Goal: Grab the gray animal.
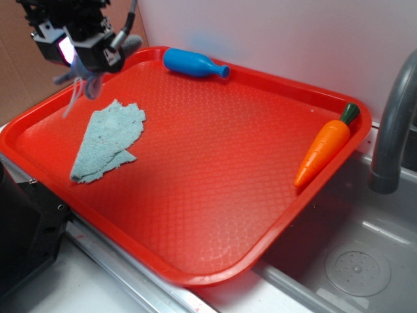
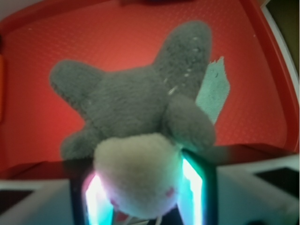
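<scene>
In the exterior view the gripper (image 1: pixel 83 62) hangs above the red tray's (image 1: pixel 215 169) ten o'clock corner with the gray animal (image 1: pixel 88 79) dangling from it, clear of the light blue-green rag (image 1: pixel 107 140) just below, so the grab itself looks done and I judge the next move need only keep the squeeze firm. In the wrist view the jaws are closed on the toy's pale head at six o'clock between glowing pads (image 2: pixel 192 187), its gray fuzzy body and limbs splayed toward twelve.
</scene>
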Motion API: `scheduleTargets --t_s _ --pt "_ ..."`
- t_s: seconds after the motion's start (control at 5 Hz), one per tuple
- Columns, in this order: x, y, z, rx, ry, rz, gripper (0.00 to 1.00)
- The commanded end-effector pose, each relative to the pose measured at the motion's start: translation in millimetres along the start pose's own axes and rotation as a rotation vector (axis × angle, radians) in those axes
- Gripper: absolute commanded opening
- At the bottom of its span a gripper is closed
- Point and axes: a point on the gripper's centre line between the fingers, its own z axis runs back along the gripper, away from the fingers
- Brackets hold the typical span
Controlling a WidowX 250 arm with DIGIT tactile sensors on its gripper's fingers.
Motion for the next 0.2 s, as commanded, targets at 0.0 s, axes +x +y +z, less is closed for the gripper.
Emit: scheduleTargets --t_s 0.0 --pt "4.9 4.3 42.3 -0.160 -0.030 0.027 0.00"
